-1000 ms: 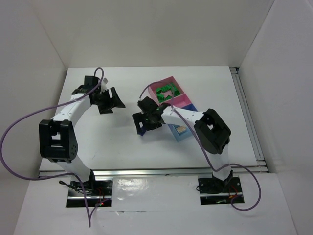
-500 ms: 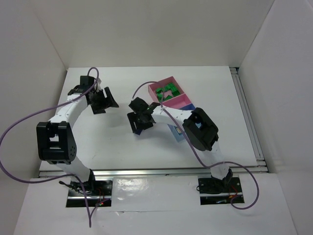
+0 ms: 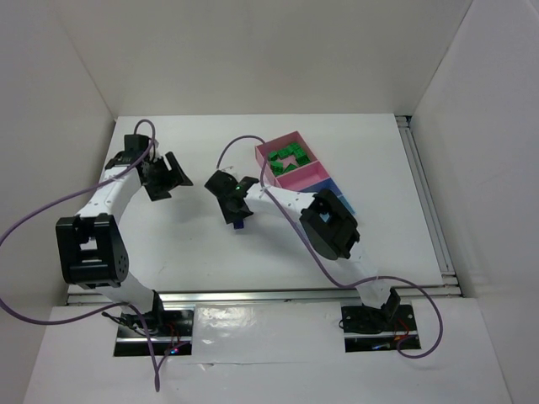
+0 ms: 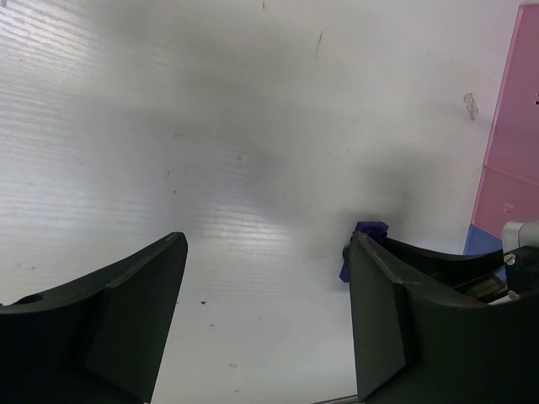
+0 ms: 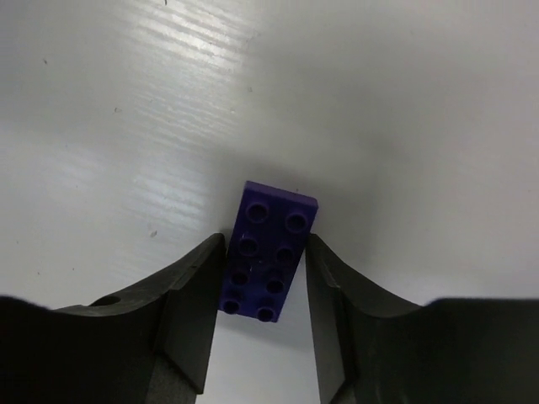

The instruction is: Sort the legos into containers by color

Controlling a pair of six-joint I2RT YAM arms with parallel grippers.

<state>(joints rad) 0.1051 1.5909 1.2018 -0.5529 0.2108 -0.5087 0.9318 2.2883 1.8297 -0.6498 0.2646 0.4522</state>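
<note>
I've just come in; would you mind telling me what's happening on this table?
The right pincer is closing around both long sides of a purple lego brick, which lies on the white table left of the containers. The left pincer hangs open over the table, holding nothing. Green legos already sit in the far pink container; the purple one is not yet sorted.

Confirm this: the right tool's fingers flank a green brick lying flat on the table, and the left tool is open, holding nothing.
Wrong colour: the brick is purple, as the right wrist view shows. Otherwise right: the fingers of the right tool flank it flat on the table, and the left tool is open, holding nothing.
</note>
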